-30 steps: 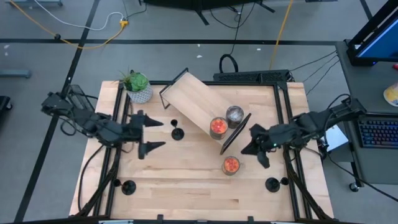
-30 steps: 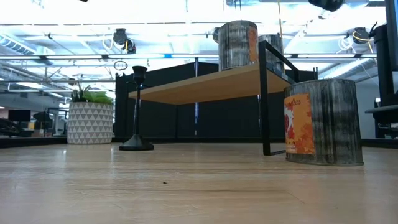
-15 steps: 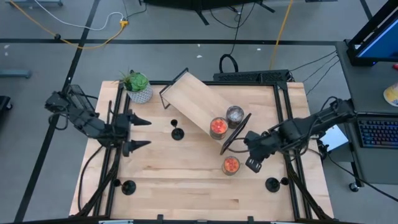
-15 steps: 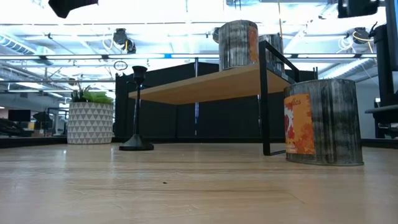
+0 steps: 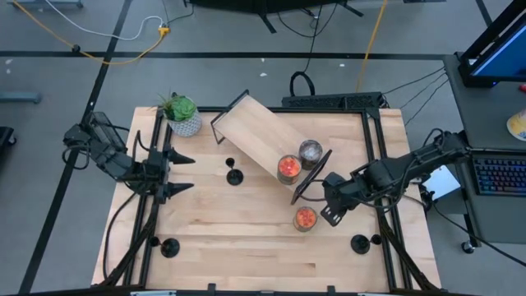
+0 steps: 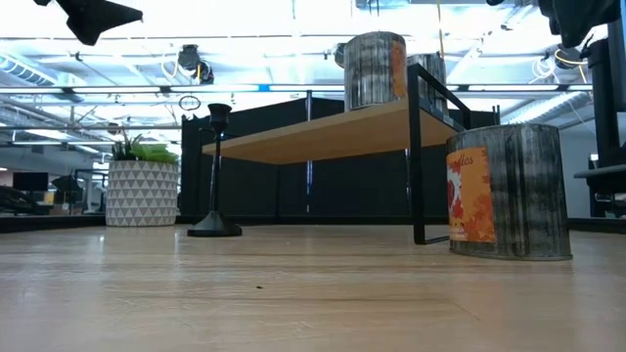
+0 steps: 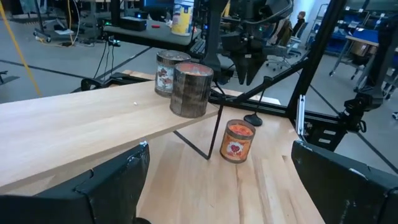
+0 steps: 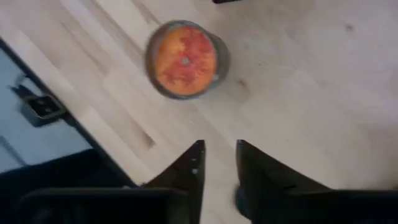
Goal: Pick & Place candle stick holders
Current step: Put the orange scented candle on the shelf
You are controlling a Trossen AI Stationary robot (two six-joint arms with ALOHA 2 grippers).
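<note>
Three black candle stick holders stand on their round bases on the wooden table: one (image 5: pixel 234 175) near the middle, also in the low view (image 6: pixel 217 176), one (image 5: pixel 170 247) at the near left and one (image 5: pixel 359 243) at the near right, also in the left wrist view (image 7: pixel 252 119). My left gripper (image 5: pixel 181 173) is open and empty above the table's left side, left of the middle holder. My right gripper (image 5: pixel 331 215) points down beside a candle jar (image 5: pixel 305 218), its fingers (image 8: pixel 194 163) a narrow gap apart, holding nothing.
A slanted wooden shelf (image 5: pixel 256 136) on a black frame stands at the far middle, with two candle jars (image 5: pixel 288 167) (image 5: pixel 310 150) on its right end. A potted plant (image 5: pixel 182 115) stands at the far left. Black rails (image 5: pixel 380 164) run along the table's sides.
My left gripper has drawn back toward the table's left edge, away from the middle holder, still open. My right gripper has gone toward the candle jar on the table and tipped down to point at the tabletop. No holder has moved.
</note>
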